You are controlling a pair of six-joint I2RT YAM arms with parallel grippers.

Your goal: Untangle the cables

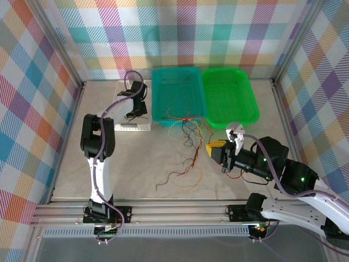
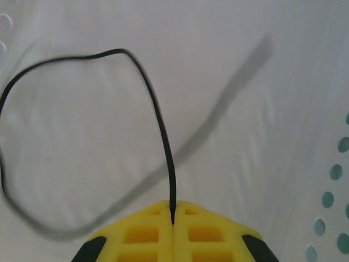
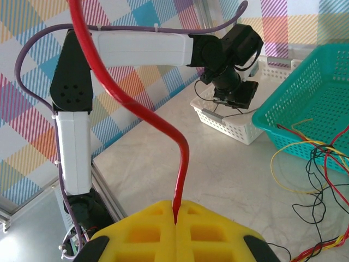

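Top external view: we see a loose tangle of thin cables [image 1: 188,134] in red, yellow, orange and black. It lies on the tabletop [image 1: 136,169] just in front of the teal basket [image 1: 178,70], and a few strands hang over the basket's near rim. More strands lie further forward of the teal basket. A white basket [image 1: 133,129] sits just left of it.

Left wrist view: the left fingers [image 2: 142,234] are clenched on a black cable [image 2: 158,109]. The cable loops loosely over the pale floor of the white basket.

Right wrist view: the right fingers [image 3: 142,234] are clenched on a red cable [image 3: 136,103], in front of the teal basket and beside the tangle. The cable curves upward out of frame, so we cannot tell whether its far end is free.

We judge two steps to be in hand: setting the black cable down, and drawing the red one clear. We would let go of the black cable only once its whole loop hangs inside the white basket. We would pull the red one slowly away from the teal basket. If neighbouring strands start to lift with it, we would pause, because these floppy cables snag easily.
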